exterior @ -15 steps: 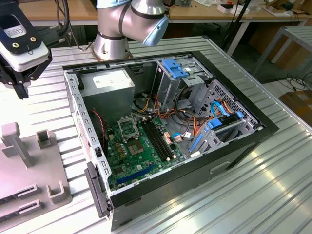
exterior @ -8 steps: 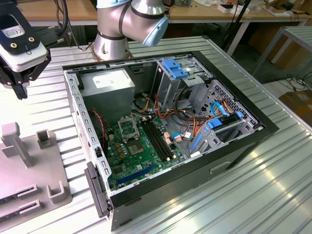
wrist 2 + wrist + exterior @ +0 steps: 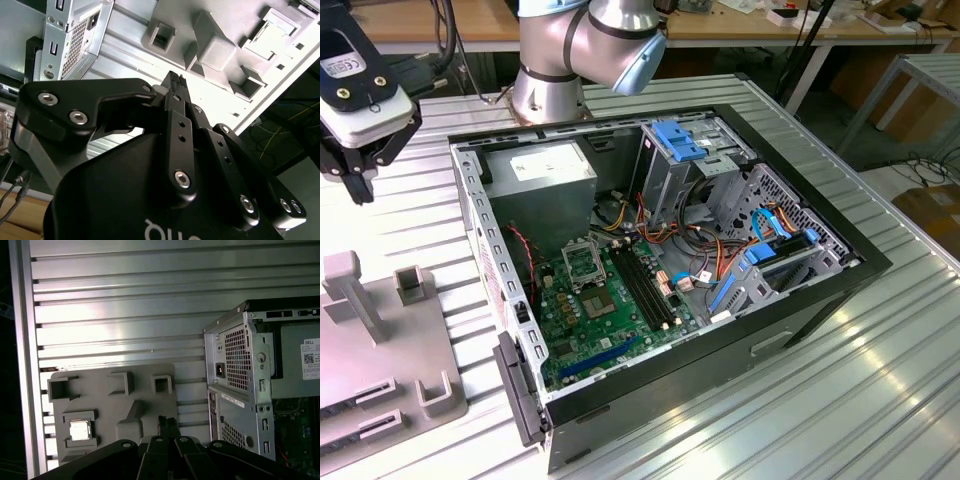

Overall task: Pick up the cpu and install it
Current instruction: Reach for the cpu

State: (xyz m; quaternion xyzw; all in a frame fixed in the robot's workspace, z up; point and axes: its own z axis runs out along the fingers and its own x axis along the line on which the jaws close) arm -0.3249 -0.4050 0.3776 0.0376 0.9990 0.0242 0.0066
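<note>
In a pocket of the grey holder tray (image 3: 145, 405) sits the cpu (image 3: 80, 430), untouched, silver face up. The hand (image 3: 168, 422) hovers over that tray, apart from the chip, apparently clenched on nothing. A clean pick wants it centred over that pocket, squared to the chip's edges, descending gently.

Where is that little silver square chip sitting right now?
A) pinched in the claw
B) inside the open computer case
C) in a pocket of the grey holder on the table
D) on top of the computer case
C: in the first wrist view the cpu lies in a square recess of the grey holder, apart from the claw.
</note>
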